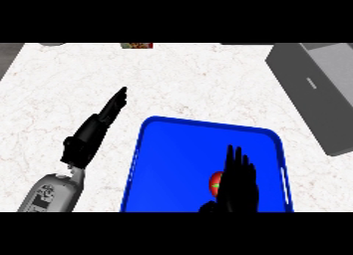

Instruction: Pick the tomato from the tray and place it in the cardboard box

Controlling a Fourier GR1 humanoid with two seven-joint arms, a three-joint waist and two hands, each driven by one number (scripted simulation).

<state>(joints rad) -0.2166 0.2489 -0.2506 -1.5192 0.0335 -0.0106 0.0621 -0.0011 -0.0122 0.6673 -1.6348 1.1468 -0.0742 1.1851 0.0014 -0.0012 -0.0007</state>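
Right hand [238, 182] came in from the lower edge over the blue tray [172, 149], fingers straight and released, grasping nothing, its dark shape covering much of the tomato [217, 182], which showed as a small red round thing with a speck of green, lying on the tray's near right part just left of the hand. Left hand [98, 127] rested over the white marbled counter [54, 99] left of the tray, fingers straight and pointing away. Farther right stood the grey box [326, 94], well apart from the tomato.
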